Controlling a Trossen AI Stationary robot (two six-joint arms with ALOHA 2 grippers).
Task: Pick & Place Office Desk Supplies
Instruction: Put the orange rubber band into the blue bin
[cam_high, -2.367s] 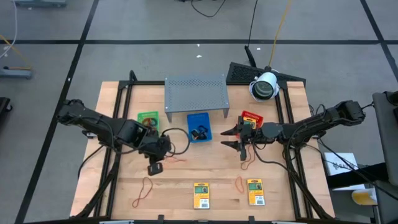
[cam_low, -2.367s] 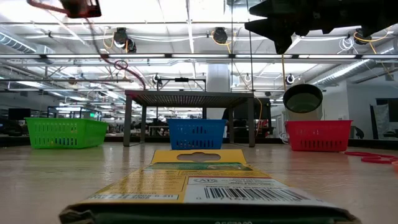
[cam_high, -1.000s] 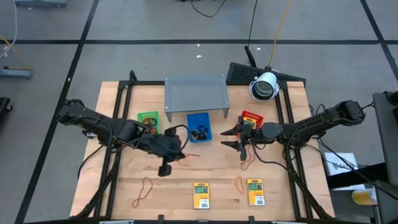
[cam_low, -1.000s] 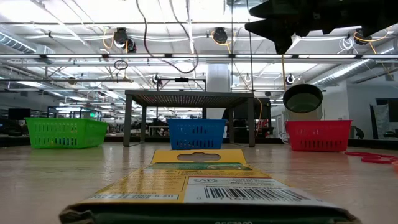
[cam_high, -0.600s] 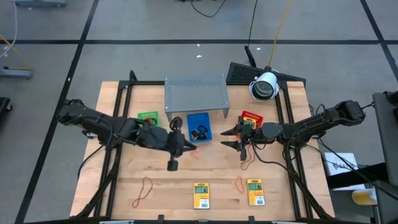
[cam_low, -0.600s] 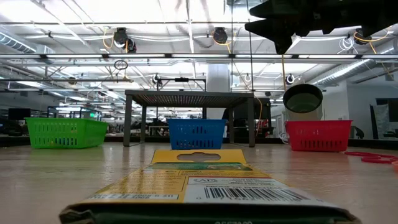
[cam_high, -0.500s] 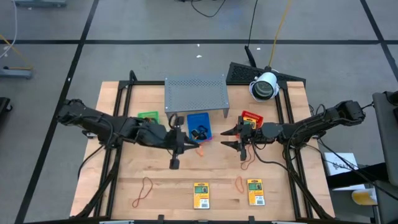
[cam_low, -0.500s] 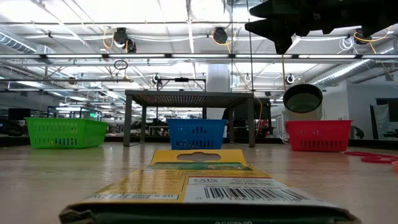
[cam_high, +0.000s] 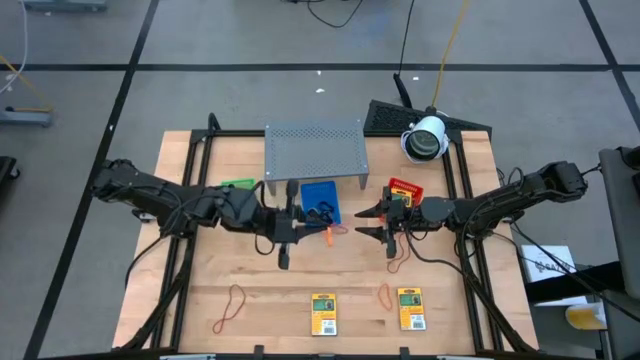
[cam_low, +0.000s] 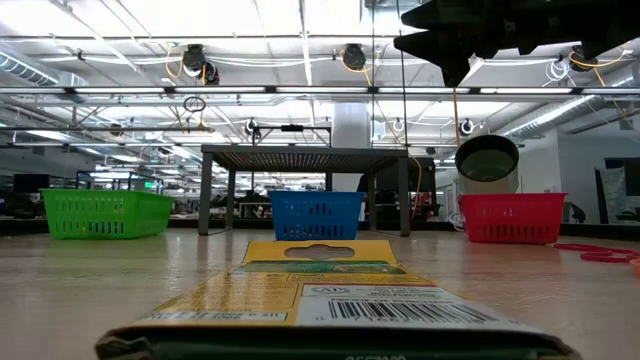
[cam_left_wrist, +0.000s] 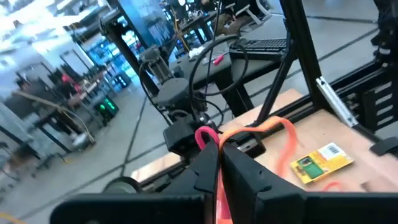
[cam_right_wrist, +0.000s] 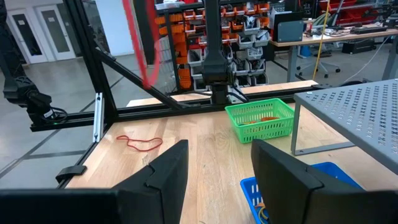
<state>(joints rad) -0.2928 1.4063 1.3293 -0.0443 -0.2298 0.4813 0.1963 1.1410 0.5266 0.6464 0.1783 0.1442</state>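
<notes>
Over the near edge of the blue tray (cam_high: 322, 192), the left gripper (cam_high: 316, 232) now hangs with its fingers pinched shut on an orange-red rubber band (cam_high: 326, 231); a moment ago it was short of the tray, and earlier it was out over the open board beside the green tray (cam_high: 238, 184), so it has swept across the table with the band. The left wrist view shows the band (cam_left_wrist: 261, 129) looping out from between the closed fingers. The right gripper (cam_high: 369, 221) has not moved: it waits, fingers spread and empty, between the blue tray and the red tray (cam_high: 404, 187). The blue tray holds dark clips (cam_high: 321, 212). The green tray (cam_right_wrist: 260, 116) has something orange-red in it. Two yellow packets (cam_high: 323, 313) and two loose rubber bands (cam_high: 231, 307) lie on the table's near side, unchanged.
</notes>
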